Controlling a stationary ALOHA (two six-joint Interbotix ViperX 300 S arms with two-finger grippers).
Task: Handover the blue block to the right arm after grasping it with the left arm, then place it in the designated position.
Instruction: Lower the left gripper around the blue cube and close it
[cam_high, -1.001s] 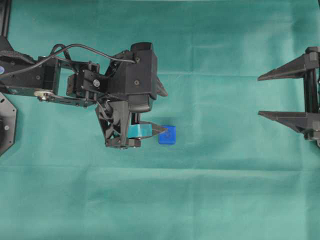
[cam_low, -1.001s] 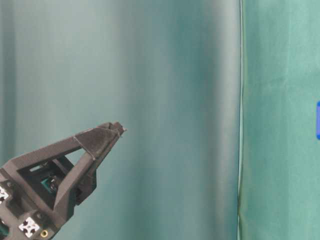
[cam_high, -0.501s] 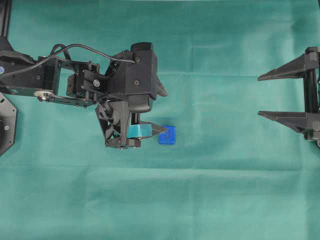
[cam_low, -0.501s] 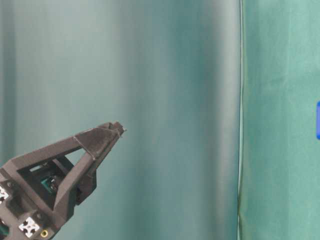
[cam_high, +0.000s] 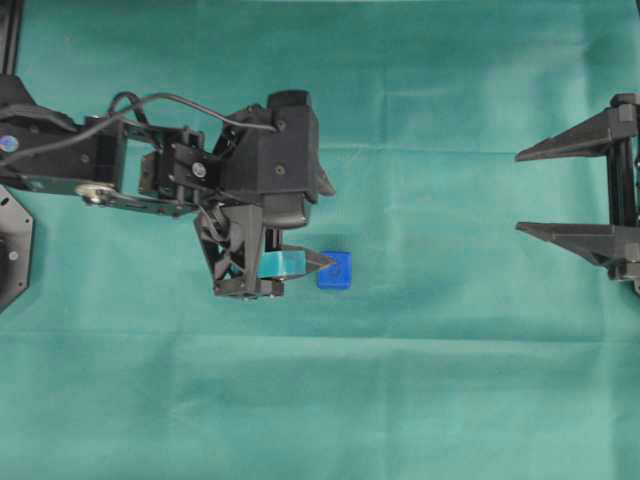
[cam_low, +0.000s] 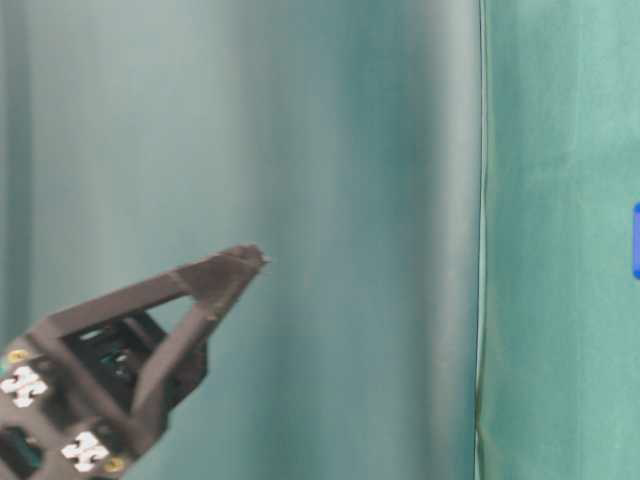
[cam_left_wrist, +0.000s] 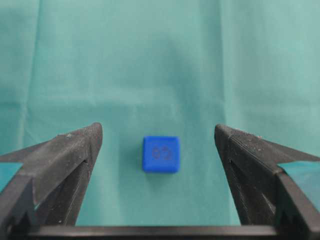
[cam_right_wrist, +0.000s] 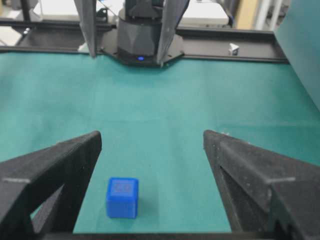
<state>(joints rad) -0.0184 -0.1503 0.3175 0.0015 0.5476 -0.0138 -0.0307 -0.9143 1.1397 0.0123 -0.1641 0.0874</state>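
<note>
Though jaws wide, green cloth (cam_high: 420, 400) and blue block only.

Green cloth (cam_high: 440, 400), creased, one fold line running across its width, covering the bench; green backdrop curtain (cam_low: 300, 150), hanging in soft vertical folds, seen at table level; black frame rail (cam_right_wrist: 225, 47) along the far edge of the cloth; small white piece (cam_right_wrist: 233, 48) on that rail, unidentifiable.
</note>
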